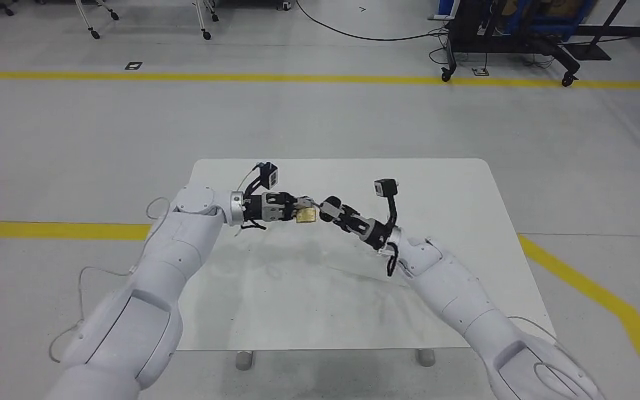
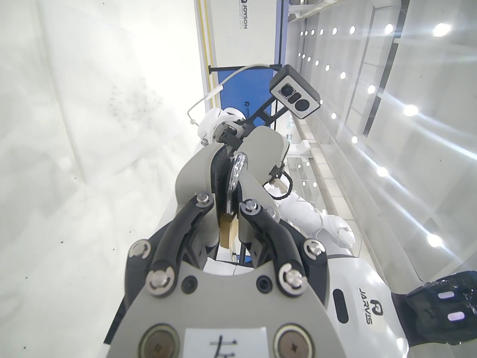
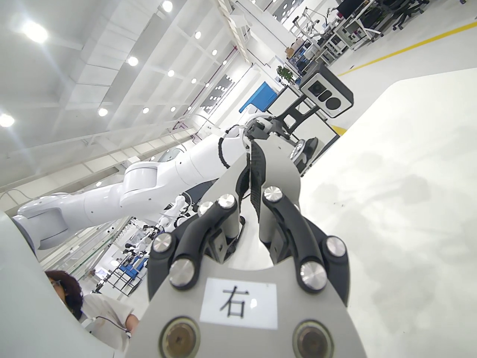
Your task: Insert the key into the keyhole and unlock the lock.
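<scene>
We've got the left pincer [image 1: 292, 211] clamped on the brass padlock [image 1: 305, 214], the right pincer [image 1: 322, 211] just beyond its tips, pinched tight, contents hidden.

Two end effectors: left end effector [image 1: 293, 210], right end effector [image 1: 322, 211]. One brass lock [image 1: 306, 215] between them. One tabletop [image 1: 450, 200].

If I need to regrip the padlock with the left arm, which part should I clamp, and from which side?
Clamp the padlock by its brass body, pads on the two broad faces; they look flat, so it should not roll. Come from the side where the left gripper is, away from the right gripper, leaving the end that faces it free. The keyhole is too small to see.
</scene>
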